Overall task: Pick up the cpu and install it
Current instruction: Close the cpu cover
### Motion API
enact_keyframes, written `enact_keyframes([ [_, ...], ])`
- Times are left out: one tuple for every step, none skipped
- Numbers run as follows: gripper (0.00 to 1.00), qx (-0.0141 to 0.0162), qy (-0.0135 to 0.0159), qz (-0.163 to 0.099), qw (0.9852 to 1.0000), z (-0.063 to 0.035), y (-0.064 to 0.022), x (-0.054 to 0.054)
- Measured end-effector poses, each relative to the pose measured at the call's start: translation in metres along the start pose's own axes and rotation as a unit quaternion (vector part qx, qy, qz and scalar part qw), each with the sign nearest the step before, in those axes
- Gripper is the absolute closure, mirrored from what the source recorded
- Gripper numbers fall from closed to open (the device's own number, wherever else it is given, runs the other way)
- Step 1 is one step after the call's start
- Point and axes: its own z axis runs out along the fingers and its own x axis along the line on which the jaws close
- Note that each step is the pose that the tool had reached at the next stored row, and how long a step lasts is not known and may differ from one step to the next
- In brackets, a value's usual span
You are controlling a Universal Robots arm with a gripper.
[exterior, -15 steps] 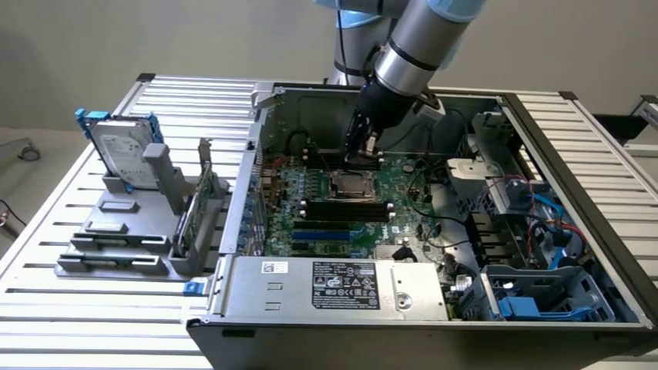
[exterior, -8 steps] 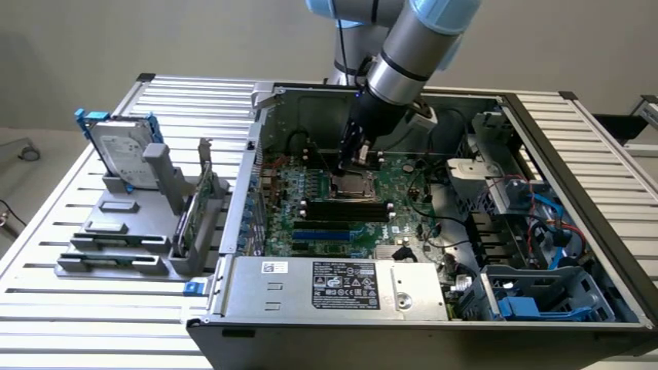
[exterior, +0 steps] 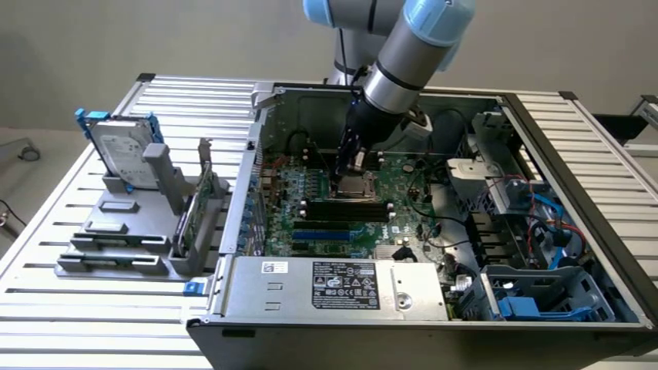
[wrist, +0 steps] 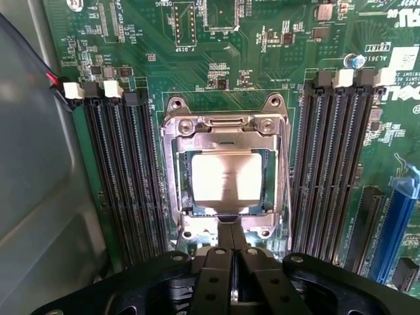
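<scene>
The cpu [wrist: 226,178], a small square chip with a silver-grey top, lies flat inside the metal socket frame [wrist: 226,125] on the green motherboard [wrist: 197,52]. My gripper [wrist: 230,228] hovers just over the chip's near edge with its two black fingers [wrist: 215,262] pressed together. Nothing shows between them, and whether the tips touch the chip I cannot tell. In the exterior view the gripper [exterior: 357,166] reaches down into the open computer case, right above the socket [exterior: 360,183].
Long black memory slots [wrist: 125,177] flank the socket on both sides [wrist: 331,164]. The case walls [exterior: 246,193], cables [exterior: 535,223] and the power supply [exterior: 340,284] stand clear of the arm. A hard drive in a blue frame [exterior: 122,150] stands on a grey holder at the exterior view's left.
</scene>
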Motion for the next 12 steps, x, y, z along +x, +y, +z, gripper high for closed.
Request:
enact_keyframes([
  [0.89, 0.0002, 0.0005, 0.001, 1.0000, 0.0008, 0.0002, 0.0000],
  [0.89, 0.0004, 0.0012, 0.002, 1.0000, 0.0017, 0.0002, -0.0001],
  [0.89, 0.0006, 0.0018, 0.004, 1.0000, 0.0026, 0.0001, -0.0001],
  [0.89, 0.0008, 0.0023, 0.005, 1.0000, 0.0032, -0.0002, 0.0000],
  [0.89, 0.0010, 0.0029, 0.007, 1.0000, 0.0038, -0.0005, 0.0000],
  [0.89, 0.0012, 0.0035, 0.009, 1.0000, 0.0044, -0.0007, 0.0001],
  [0.89, 0.0015, 0.0041, 0.011, 0.9999, 0.0051, -0.0008, 0.0001],
  [0.89, 0.0018, 0.0048, 0.012, 0.9999, 0.0059, -0.0008, 0.0001],
  [0.89, 0.0020, 0.0054, 0.014, 0.9999, 0.0068, -0.0006, 0.0001],
  [0.89, 0.0022, 0.0059, 0.015, 0.9999, 0.0075, -0.0004, 0.0001],
  [0.89, 0.0023, 0.0063, 0.017, 0.9998, 0.0084, -0.0002, 0.0000],
  [0.89, 0.0023, 0.0068, 0.018, 0.9998, 0.0091, 0.0000, 0.0000],
])
